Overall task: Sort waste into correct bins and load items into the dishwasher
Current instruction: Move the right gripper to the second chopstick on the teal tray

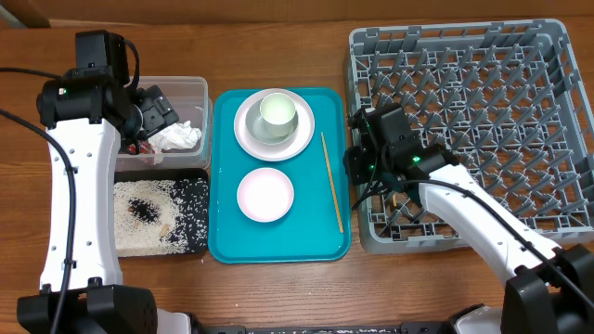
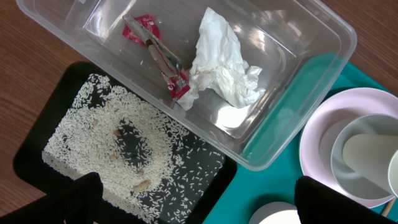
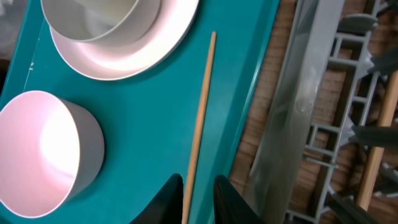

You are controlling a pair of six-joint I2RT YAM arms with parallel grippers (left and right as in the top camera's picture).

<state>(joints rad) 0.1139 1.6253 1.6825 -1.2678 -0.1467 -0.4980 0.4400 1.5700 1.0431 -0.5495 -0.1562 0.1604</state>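
Toward the worktop's [image 1: 278,283] rear left corner: a clear, glossy rectangular tub [image 2: 323,43], a crumpled papery white napkin [image 2: 224,62] and a creased red snack wrapper [image 2: 163,62] touching on its floor. Against the tub's near side: a shallow matte black tray [image 2: 30,155] strewn with white rice-like grains [image 2: 81,130] and a few tan bits. Above tub and black tray, the left end effector [image 2: 196,182], spread wide and empty; only its dark fingertips visible, in the wrist view's bottom corners. Mid-worktop: a smooth teal serving tray [image 1: 227,237] bearing a round pale-pink plate [image 1: 249,139] with a white bowl [image 1: 277,113] on it, a small bowl [image 1: 265,195] nearer the front edge, and one thin wooden chopstick [image 3: 205,93] along its right side. Right of the chopstick, by the rack's left edge, the right end effector [image 3: 198,180], narrowly parted, held above the worktop, not pinching. At the worktop's right edge: a square grey plastic dish rack [image 1: 483,102], grid floor studded with upright pegs; inside it a second wooden stick [image 3: 379,137], cut off by the frame. Cup within the plate's bowl plain to see.
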